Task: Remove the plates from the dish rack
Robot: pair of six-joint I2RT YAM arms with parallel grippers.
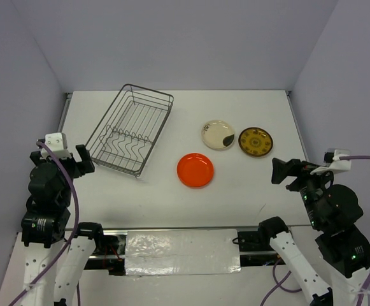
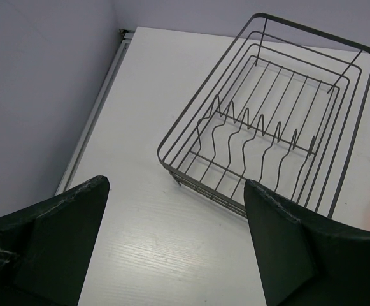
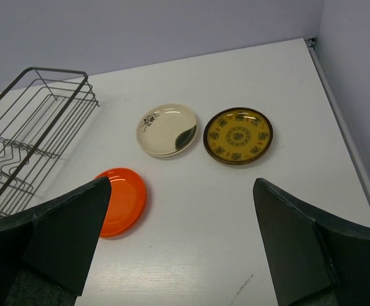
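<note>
The grey wire dish rack (image 1: 132, 129) stands on the table at the left, with nothing in it; it also shows in the left wrist view (image 2: 270, 121) and the right wrist view (image 3: 25, 137). Three plates lie flat on the table: an orange-red plate (image 1: 195, 169) (image 3: 122, 200), a cream plate with a dark blotch (image 1: 218, 134) (image 3: 167, 129) and a mustard-gold patterned plate (image 1: 255, 141) (image 3: 238, 135). My left gripper (image 1: 81, 159) (image 2: 175, 239) is open and empty, near the rack's front left corner. My right gripper (image 1: 280, 171) (image 3: 181, 239) is open and empty, right of the plates.
Grey-lilac walls close the table at the back and both sides. The table's left edge rail (image 2: 99, 105) runs beside the rack. A taped strip (image 1: 181, 250) and the arm bases sit at the near edge.
</note>
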